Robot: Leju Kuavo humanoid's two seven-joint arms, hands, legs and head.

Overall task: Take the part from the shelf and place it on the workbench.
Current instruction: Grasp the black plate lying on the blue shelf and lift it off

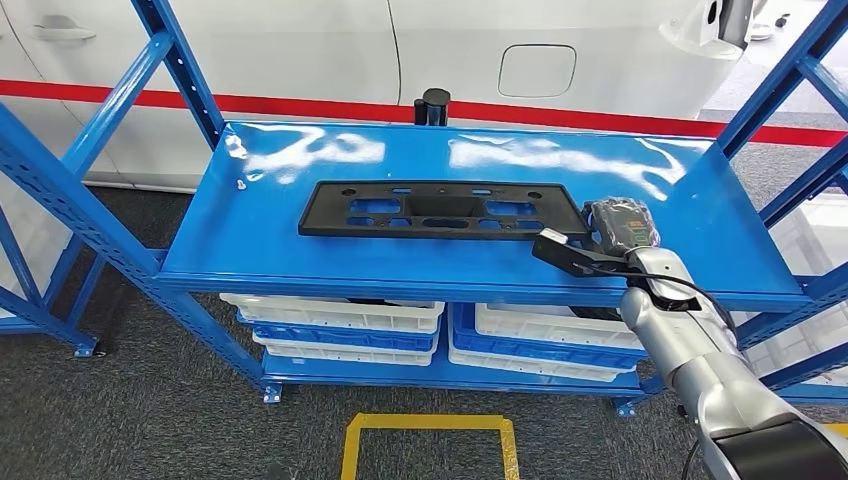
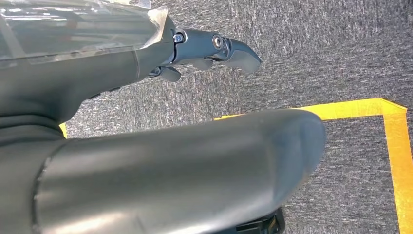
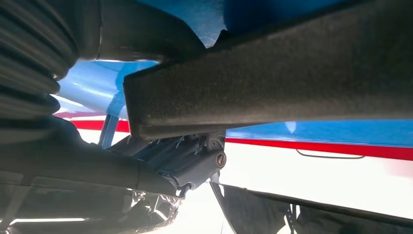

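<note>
A long black part (image 1: 443,209) is lying flat at the centre of the frame on the blue shelf (image 1: 700,200), its right end reaching the right hand (image 1: 610,235). The right wrist view is showing that hand's fingers (image 3: 195,163) closing around the part's dark edge (image 3: 272,83). The left hand (image 2: 214,48) is hanging over grey carpet (image 2: 316,48) beside yellow floor tape (image 2: 397,146), fingers loosely apart and holding nothing.
</note>
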